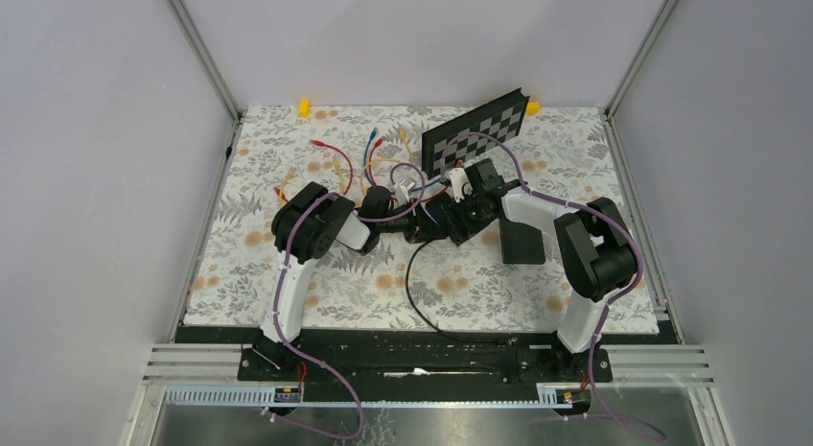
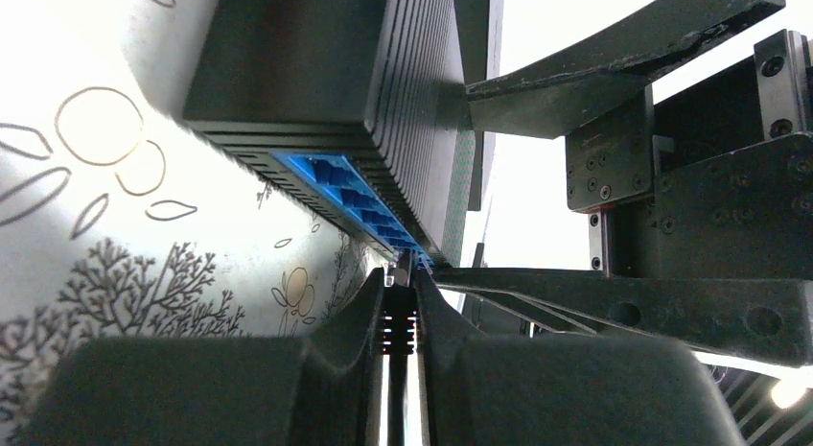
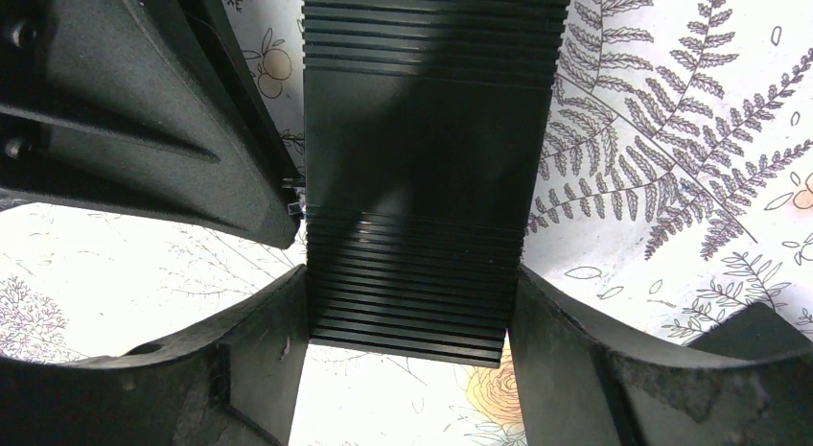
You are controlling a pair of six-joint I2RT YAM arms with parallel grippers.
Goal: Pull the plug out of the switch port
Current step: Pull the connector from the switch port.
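The switch (image 3: 422,149) is a black ribbed box with a row of blue ports (image 2: 357,194) along one face. My right gripper (image 3: 407,321) is shut on it, one finger pressed flat against each side. The plug (image 2: 401,316) is black with a ribbed boot and a clear tip. My left gripper (image 2: 401,307) is shut on that boot, and the tip sits right at the port row. I cannot tell whether it is still seated. From above, both grippers meet at the mat's middle, left gripper (image 1: 412,219) facing right gripper (image 1: 451,216). The plug's black cable (image 1: 410,283) loops toward the near edge.
A checkerboard panel (image 1: 476,129) leans at the back right. Several coloured patch cables (image 1: 360,158) lie behind the grippers. A black block (image 1: 522,240) stands under the right arm. Two yellow pieces (image 1: 304,107) (image 1: 532,107) sit at the floral mat's far edge.
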